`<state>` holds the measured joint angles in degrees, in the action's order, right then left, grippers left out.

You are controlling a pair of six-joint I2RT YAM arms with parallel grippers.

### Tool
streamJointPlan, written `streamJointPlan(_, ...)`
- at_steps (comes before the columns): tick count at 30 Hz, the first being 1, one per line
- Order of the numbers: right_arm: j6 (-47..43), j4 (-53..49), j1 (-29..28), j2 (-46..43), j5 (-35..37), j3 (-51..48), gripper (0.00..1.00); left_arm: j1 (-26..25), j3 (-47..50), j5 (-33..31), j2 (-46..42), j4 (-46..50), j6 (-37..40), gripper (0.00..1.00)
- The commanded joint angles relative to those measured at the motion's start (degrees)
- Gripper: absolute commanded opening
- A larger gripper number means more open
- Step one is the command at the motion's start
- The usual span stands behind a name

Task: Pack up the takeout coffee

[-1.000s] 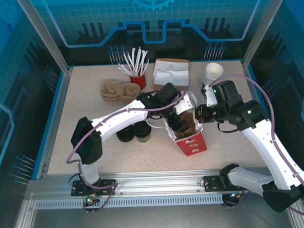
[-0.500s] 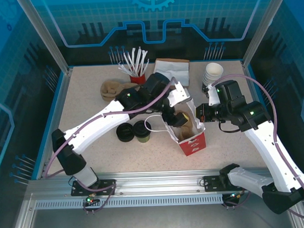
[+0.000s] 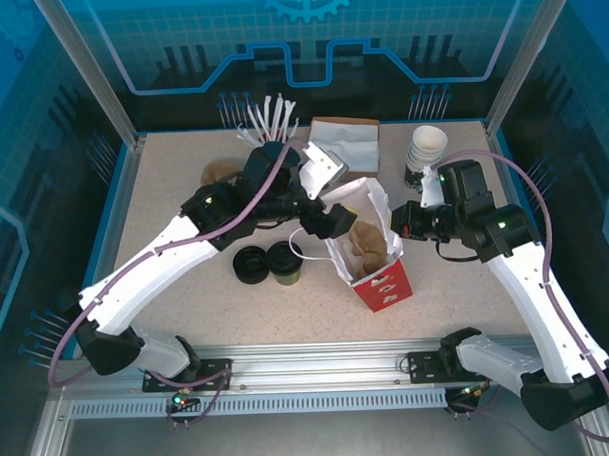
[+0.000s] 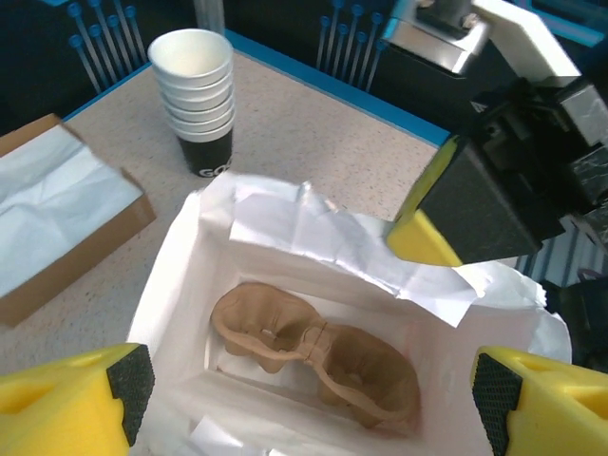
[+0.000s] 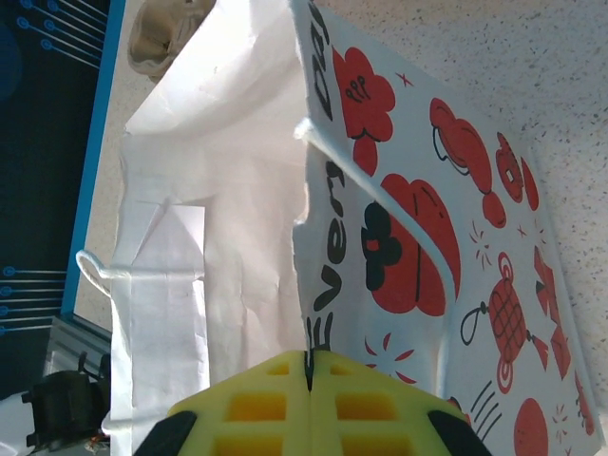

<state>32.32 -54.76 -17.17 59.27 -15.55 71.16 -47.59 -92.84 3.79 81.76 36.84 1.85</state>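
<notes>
The takeout coffee (image 3: pixel 286 262), a dark olive cup with a black lid, stands on the table left of the bag. The white paper bag (image 3: pixel 373 254) with red print stands open, and a brown cardboard cup carrier (image 4: pixel 318 350) lies at its bottom. My left gripper (image 4: pixel 313 418) hovers open above the bag's mouth, empty, with yellow fingers (image 4: pixel 66 404) at either lower corner. In the top view the left gripper (image 3: pixel 329 225) sits at the bag's left rim. My right gripper (image 5: pixel 309 380) is shut on the bag's rim (image 3: pixel 398 228), holding it open.
A low stack of black lids (image 3: pixel 251 265) sits beside the coffee. At the back are a red cup of stirrers (image 3: pixel 273 134), a brown napkin box (image 3: pixel 344 145), a stack of lidless cups (image 4: pixel 198 95) and spare carriers (image 3: pixel 221 174). The right arm's body (image 4: pixel 513 180) looms over the bag's far rim.
My left gripper has drawn up and back out of the bag, leaving the cup carrier inside. The right gripper keeps its hold on the rim.
</notes>
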Motion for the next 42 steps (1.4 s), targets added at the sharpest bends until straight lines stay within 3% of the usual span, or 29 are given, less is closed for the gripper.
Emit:
streamJointPlan(1, 1.81, 1.81, 2.47, 0.97, -2.64, -1.02, 0.00, 0.93, 3.97, -2.34, -2.83, -2.14, -5.75, 0.88)
streamJointPlan(6, -0.73, -1.12, 5.49, 2.36, -1.10, 0.89, 0.06, 1.86, 6.73, -2.25, -4.62, -2.17, -7.91, 0.88)
streamJointPlan(15, -9.81, -13.64, 9.30, 5.32, 7.84, 11.54, 0.29, 2.71, 8.81, -3.13, -6.76, -1.91, -8.72, 0.88)
streamJointPlan(20, -14.93, -17.51, 10.37, 6.99, 8.34, 17.50, 0.32, 3.06, 9.07, -3.15, -7.20, -1.44, -8.73, 0.88)
streamJointPlan(28, -25.45, -9.72, 10.56, 11.74, 3.34, 19.27, 0.40, 3.21, 9.41, -2.79, -7.57, -0.96, -8.65, 0.88)
streamJointPlan(37, -29.12, -8.63, 10.62, 21.44, 1.46, 21.83, 0.46, 3.16, 10.22, -3.12, -8.70, -0.37, -8.50, 0.88)
streamJointPlan(42, -29.45, -9.40, 10.58, 24.59, 0.90, 21.57, 0.43, 3.21, 10.47, -3.46, -8.88, -0.54, -8.36, 0.88)
